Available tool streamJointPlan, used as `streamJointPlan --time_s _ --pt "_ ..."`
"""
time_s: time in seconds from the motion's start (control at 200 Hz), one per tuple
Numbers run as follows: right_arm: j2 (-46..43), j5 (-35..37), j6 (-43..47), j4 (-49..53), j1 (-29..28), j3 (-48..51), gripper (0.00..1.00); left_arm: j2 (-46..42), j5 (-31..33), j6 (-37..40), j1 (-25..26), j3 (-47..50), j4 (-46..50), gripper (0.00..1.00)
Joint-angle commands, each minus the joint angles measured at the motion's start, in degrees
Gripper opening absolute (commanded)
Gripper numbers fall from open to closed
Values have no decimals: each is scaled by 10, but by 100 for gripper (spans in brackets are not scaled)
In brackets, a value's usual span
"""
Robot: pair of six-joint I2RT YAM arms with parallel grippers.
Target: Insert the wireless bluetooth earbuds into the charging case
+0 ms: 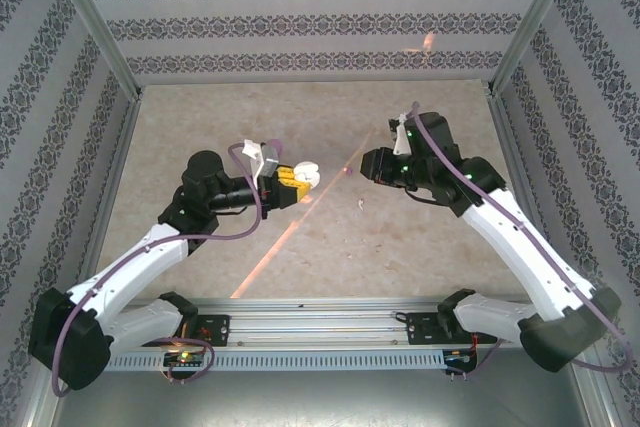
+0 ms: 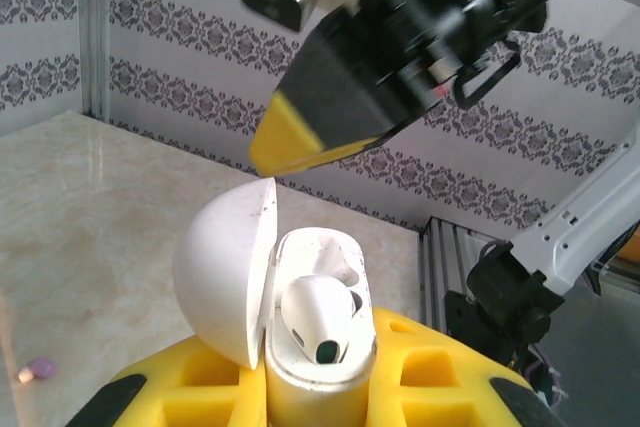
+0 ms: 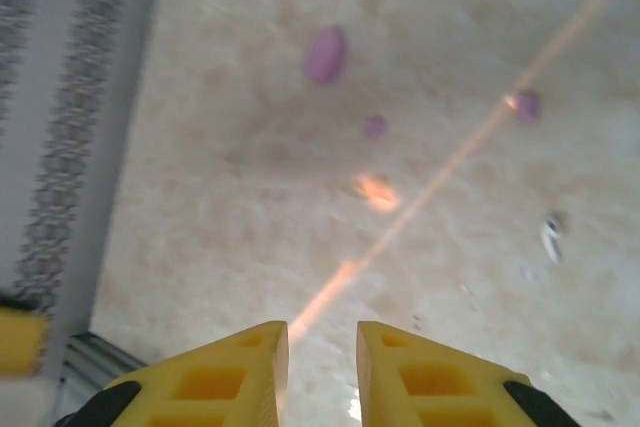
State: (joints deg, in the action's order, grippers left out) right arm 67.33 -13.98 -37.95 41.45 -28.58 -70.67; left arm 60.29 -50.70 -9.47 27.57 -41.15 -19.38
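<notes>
My left gripper (image 2: 320,379) is shut on the charging case (image 2: 318,372), a white clamshell held upright with its lid (image 2: 222,282) swung open to the left. One white earbud (image 2: 318,315) sits in the case's near socket. In the top view the case (image 1: 306,176) is held above the middle of the table. My right gripper (image 3: 322,335) is open with nothing between its fingers; its fingertips (image 2: 288,139) hang to the right of the open case. Tiny lilac bits (image 3: 374,125) (image 3: 527,104) and a whitish bit (image 3: 551,237) lie on the table.
A larger lilac oval piece (image 3: 325,54) lies on the marble table (image 1: 300,117) beyond the small bits. One lilac bit (image 2: 40,369) lies left of the case. Patterned walls (image 1: 320,27) close in the back and sides. An orange light streak (image 3: 440,172) crosses the table.
</notes>
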Motion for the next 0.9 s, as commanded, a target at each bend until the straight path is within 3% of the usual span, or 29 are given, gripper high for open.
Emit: streamJointPlan --time_s 0.0,0.14,0.395,0.894 --pt "39 9 20 45 13 18 29 -23 20 41 -5 21 59 4" --pt "111 12 47 42 26 33 33 -36 54 55 -5 45 104 3" --pt "254 46 103 52 37 4 36 -57 72 29 -6 92 87 2" --pt "430 67 174 77 36 -93 45 -36 57 29 -6 98 73 2"
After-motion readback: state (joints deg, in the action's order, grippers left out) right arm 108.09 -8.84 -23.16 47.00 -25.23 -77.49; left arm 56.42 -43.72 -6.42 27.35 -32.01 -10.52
